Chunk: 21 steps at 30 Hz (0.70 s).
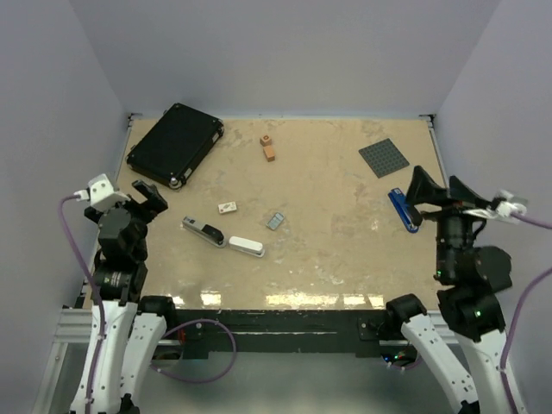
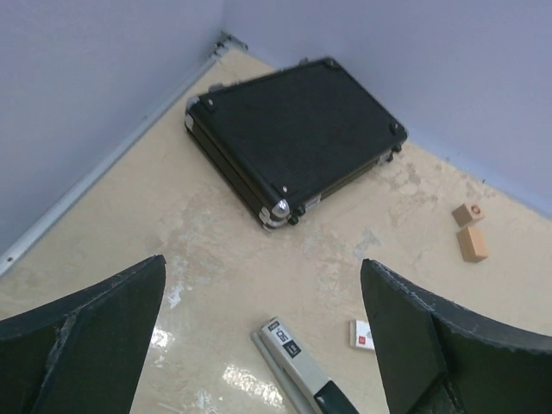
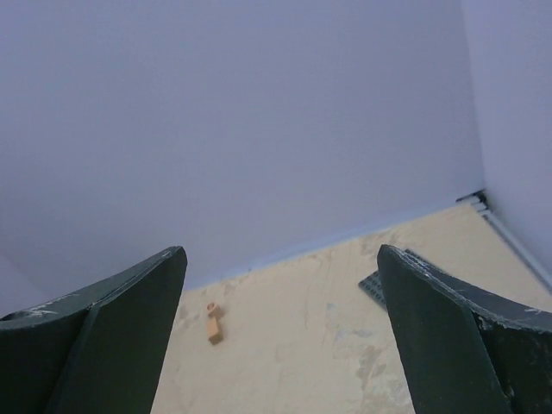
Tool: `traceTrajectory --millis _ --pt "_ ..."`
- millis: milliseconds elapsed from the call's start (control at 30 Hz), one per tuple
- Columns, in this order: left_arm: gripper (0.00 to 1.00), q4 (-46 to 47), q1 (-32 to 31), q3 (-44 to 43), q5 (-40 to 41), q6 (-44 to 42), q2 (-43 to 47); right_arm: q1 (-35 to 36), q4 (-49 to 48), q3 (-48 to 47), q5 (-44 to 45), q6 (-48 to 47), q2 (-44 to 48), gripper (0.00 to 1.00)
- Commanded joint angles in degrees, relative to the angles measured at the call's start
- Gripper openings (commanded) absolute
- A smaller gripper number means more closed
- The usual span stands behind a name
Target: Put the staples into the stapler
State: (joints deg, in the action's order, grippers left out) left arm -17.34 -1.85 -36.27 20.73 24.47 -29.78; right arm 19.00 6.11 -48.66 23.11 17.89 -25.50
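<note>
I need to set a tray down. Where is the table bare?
Bare: the wide stretch between the staples and the blue stapler, down to the near edge; also between the wooden blocks and grey plate. Crowded: left-centre, around the silver stapler, white bar and small box.

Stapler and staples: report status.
Left gripper, right gripper open, empty. Stapler lying free, staples apart from it. White bar at stapler's end.

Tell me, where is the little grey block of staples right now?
In the overhead view the staples lie near the middle of the table, right of the small white card and up-right of the white bar.
</note>
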Motion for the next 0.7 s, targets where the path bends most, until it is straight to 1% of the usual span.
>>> traceTrajectory --millis 0,33,67,100,233,267,367,533,667 --pt "1.0 -3.48 -0.35 -7.32 8.43 -2.31 6.56 0.07 5.31 -1.34 8.17 -7.94 5.97 0.98" --pt "1.0 -3.75 -0.61 -7.41 11.06 -2.15 7.79 0.15 5.32 -1.26 8.87 -9.87 8.07 0.98" --pt "1.0 -3.75 -0.7 -6.89 11.95 -2.14 9.98 0.16 4.71 0.05 9.75 -12.76 9.31 0.98" --pt "1.0 -3.32 -0.96 -6.27 12.75 -2.32 10.96 0.24 3.48 1.1 12.19 -13.49 10.46 0.98" --pt "1.0 -1.03 -1.14 -1.88 15.3 -3.64 14.66 0.33 -0.21 7.08 12.48 -14.55 17.04 0.98" --pt "1.0 -1.11 -1.14 -1.61 15.3 -3.2 14.84 0.33 -1.0 9.44 11.96 -14.72 17.84 0.98" --pt "1.0 -0.5 -1.14 -0.21 14.52 -2.85 15.1 0.33 -3.38 12.7 11.25 -15.08 20.56 0.98" --pt "0.99 1.52 -1.05 1.55 10.31 -3.81 14.84 0.33 -4.61 13.68 9.41 -14.64 19.96 0.98" --pt "0.98 2.31 -1.05 1.64 9.33 -4.34 14.75 0.33 -4.97 14.04 8.88 -14.37 19.61 0.99"
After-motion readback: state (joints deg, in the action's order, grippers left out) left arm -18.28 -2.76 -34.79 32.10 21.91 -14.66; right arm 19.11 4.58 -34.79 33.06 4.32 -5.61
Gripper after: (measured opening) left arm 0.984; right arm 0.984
